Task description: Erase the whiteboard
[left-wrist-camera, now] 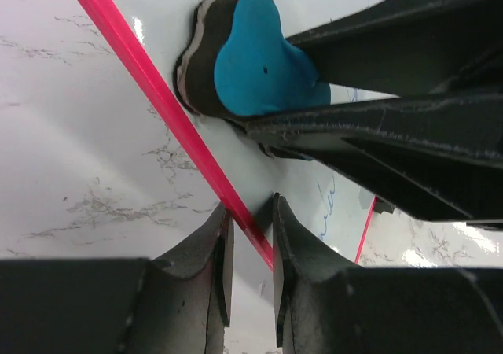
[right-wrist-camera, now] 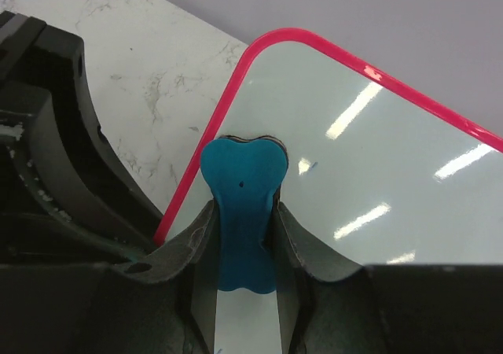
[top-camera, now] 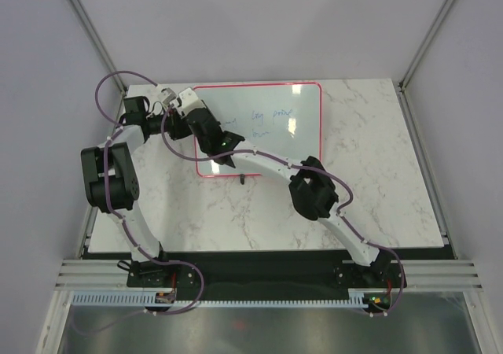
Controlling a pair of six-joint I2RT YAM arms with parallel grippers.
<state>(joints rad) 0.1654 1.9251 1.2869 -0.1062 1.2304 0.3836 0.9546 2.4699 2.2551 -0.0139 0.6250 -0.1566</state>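
- whiteboard (top-camera: 302,153) — lies flat on the far part of the marble table (top-camera: 377,189), long side across the arms' view.
- Handling, my read: stiff, light panel with a glossy face, so it will likely skate on the stone under sideways wiping unless it is pinned. Face looks scratchable — pad contact only.
- Best hold is the thin red frame (left-wrist-camera: 149,86) at an edge, not the slick face.
- blue handwriting (top-camera: 271,116) sits centre to right, not yet wiped.
- left gripper (left-wrist-camera: 251,220): fingers nearly together, pinching the frame on the board's left edge as a brace.
- right gripper (right-wrist-camera: 242,212): fingers clamped on the blue eraser (right-wrist-camera: 242,189), its soft pad pressed to the board just inside the left frame near the rounded corner.
- The two grippers sit close together, so collision is a risk on the first strokes.
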